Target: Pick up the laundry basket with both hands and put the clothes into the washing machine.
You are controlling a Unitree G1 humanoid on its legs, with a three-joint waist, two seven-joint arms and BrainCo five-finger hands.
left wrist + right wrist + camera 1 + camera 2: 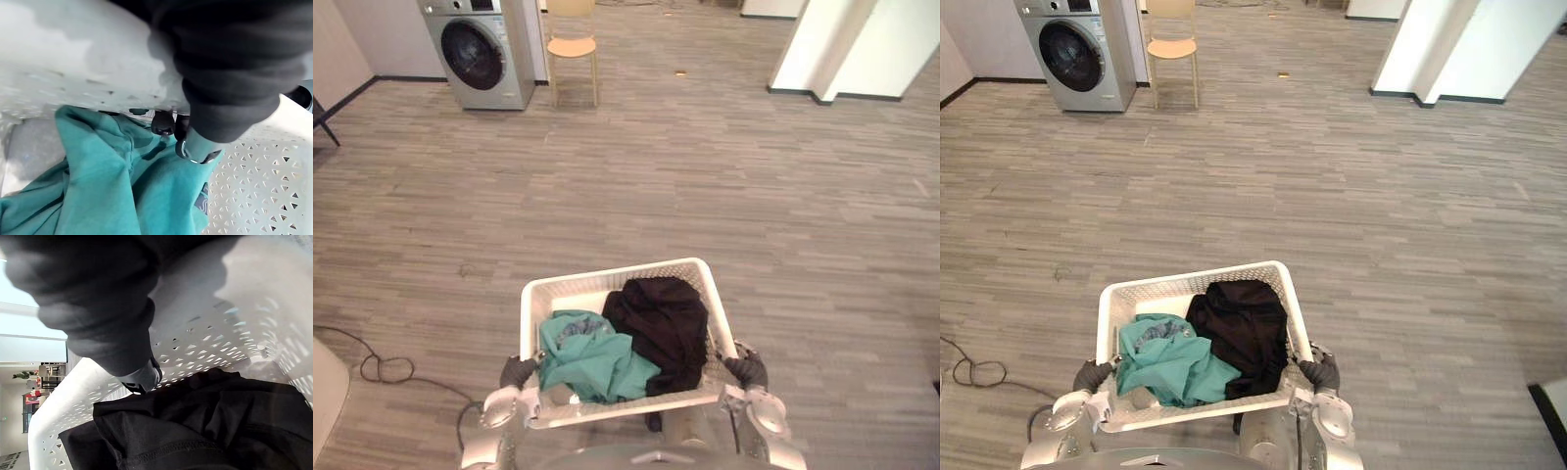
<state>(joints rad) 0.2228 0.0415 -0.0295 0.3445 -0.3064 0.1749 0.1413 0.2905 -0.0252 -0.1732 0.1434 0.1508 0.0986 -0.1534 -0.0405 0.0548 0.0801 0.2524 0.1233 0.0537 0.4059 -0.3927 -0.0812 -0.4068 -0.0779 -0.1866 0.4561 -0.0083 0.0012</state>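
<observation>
I carry a white perforated laundry basket [607, 279] low in front of me, above the wood floor. A teal garment [587, 357] lies in its left half and a black garment [661, 318] in its right half. My left hand [516, 372] grips the basket's left side; in the left wrist view a dark fingertip [164, 122] hooks over the rim above the teal cloth [98, 186]. My right hand [747, 370] holds the right side, one finger [142, 377] curled inside over the black cloth [195, 426]. The washing machine [480, 49], door closed, stands far off at the upper left.
A wooden chair [573, 44] stands just right of the washing machine. A white pillar [842, 49] rises at the far right. A small object [680, 72] lies on the floor beyond the chair. Something white [323, 392] sits at the lower left edge.
</observation>
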